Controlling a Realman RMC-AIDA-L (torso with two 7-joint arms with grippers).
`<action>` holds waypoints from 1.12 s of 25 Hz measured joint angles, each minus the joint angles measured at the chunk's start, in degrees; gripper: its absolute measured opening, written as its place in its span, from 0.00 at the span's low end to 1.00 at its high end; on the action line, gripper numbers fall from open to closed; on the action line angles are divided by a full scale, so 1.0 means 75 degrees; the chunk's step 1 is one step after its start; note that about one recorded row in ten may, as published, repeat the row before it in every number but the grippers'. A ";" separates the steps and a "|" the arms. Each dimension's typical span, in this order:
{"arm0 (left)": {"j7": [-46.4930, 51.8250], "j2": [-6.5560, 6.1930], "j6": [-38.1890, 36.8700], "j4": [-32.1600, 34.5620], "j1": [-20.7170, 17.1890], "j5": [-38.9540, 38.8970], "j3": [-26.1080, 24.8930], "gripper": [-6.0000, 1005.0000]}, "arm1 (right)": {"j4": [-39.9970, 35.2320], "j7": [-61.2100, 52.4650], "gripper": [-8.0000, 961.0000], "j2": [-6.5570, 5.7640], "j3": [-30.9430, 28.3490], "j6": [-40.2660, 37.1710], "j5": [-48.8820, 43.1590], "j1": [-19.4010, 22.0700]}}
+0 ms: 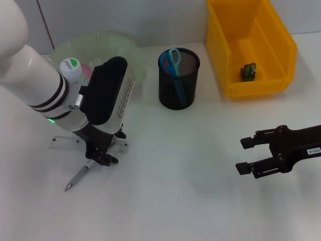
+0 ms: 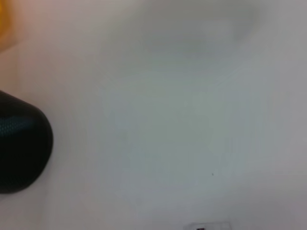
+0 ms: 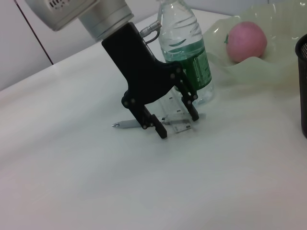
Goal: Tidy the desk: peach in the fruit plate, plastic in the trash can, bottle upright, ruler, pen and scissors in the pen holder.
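The left gripper (image 1: 107,150) is down at the desk (image 1: 175,201) near its left side, fingers spread, one tip beside the pen (image 1: 78,177) and the other over the clear ruler (image 1: 64,143). The pen lies flat, its long axis slanting from under the gripper out toward the near-left, tip pointing away from the gripper. The ruler lies flat too, running left to right beneath the arm.

There is wide bare desk in front of the pen holder (image 1: 179,79) and between the two arms. The right gripper (image 1: 247,155) hangs spread and holding nothing over the right side, well apart from everything. Scissors (image 1: 172,61) stand in the pen holder already, and the yellow bin (image 1: 251,47) at the far right has a small green scrap (image 1: 248,71) in it.

From the right wrist view the bottle (image 3: 184,50) stands upright just behind the left gripper (image 3: 177,122), and the peach (image 3: 246,41) sits in the pale green plate (image 3: 268,28); from the head, the arm hides most of both. The left wrist view gives mostly blank desk, with a dark edge of the pen holder (image 2: 19,143), the ruler's end and a bit of the yellow bin.
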State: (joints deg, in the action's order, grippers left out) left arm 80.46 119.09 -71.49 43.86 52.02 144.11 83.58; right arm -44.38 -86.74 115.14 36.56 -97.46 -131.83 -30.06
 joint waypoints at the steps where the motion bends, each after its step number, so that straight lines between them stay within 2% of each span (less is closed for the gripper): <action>1: 0.0000 0.0000 0.0000 0.0000 0.0000 0.0000 0.0000 0.61 | 0.0000 -0.0001 0.85 0.0004 0.0000 -0.0001 0.0000 -0.0003; 28: -0.0007 0.0000 -0.0138 0.0029 0.0013 0.0129 0.0104 0.61 | 0.0000 -0.0013 0.85 0.0022 0.0018 0.0081 0.0000 -0.0021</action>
State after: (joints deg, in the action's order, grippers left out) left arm 80.40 119.09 -72.53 44.07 52.12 145.07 84.36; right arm -44.38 -86.84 115.31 36.70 -96.85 -131.83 -30.21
